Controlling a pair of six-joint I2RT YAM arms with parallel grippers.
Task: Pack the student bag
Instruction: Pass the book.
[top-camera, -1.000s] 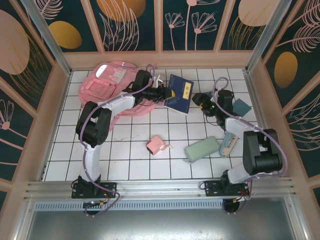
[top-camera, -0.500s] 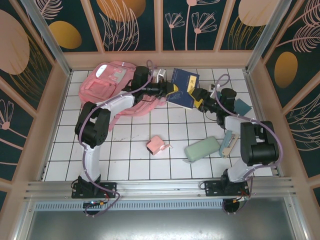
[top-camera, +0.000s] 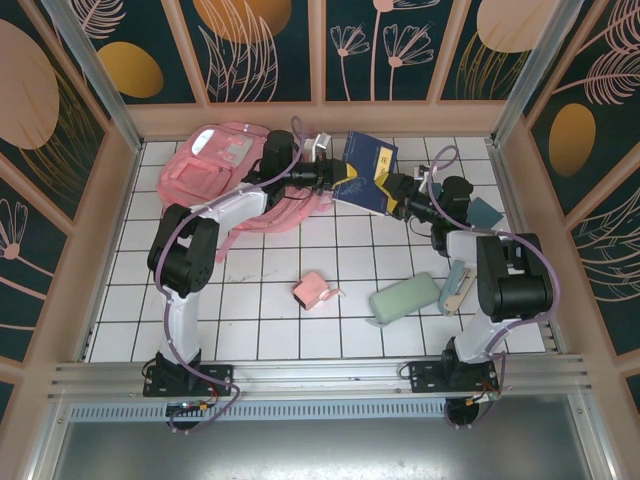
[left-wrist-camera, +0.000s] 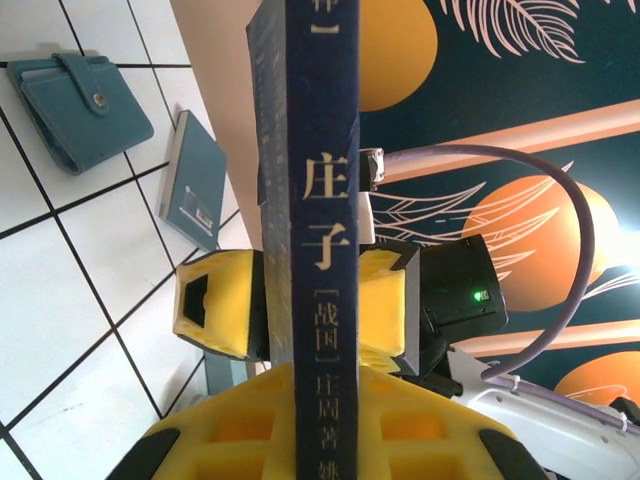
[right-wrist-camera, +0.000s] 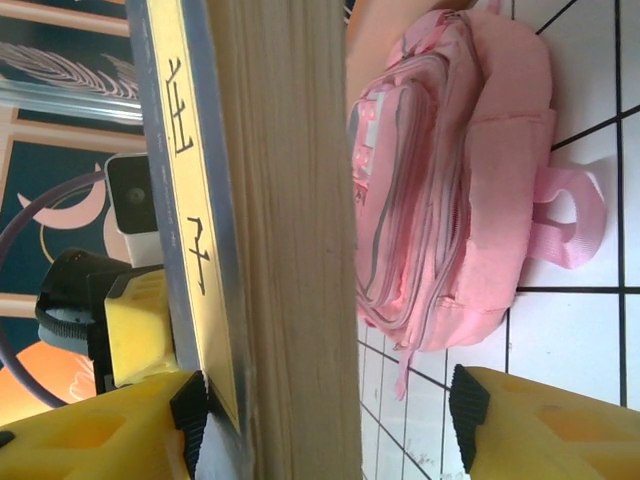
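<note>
Student bag (top-camera: 215, 170) lies flat on the white tiled worktop (top-camera: 280, 290), immediately left of the blue book (top-camera: 365, 168). Left jaws pinch the book at its spine side, nearest the bag. Right jaws stand spread astride the book's page edge, one finger against the cover, the other apart.

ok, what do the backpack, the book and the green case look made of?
Student bag: soft woven fabric, mostly matte pink, with webbing strap loops. Creases and stitched seams show, and one top panel looks glossier.
Book: paper, with a dark blue printed cover that has a slight sheen. Cream page edges show in the right wrist view.
Green case: mint, smooth and matte, perhaps fabric or soft plastic; too small to tell.
</note>
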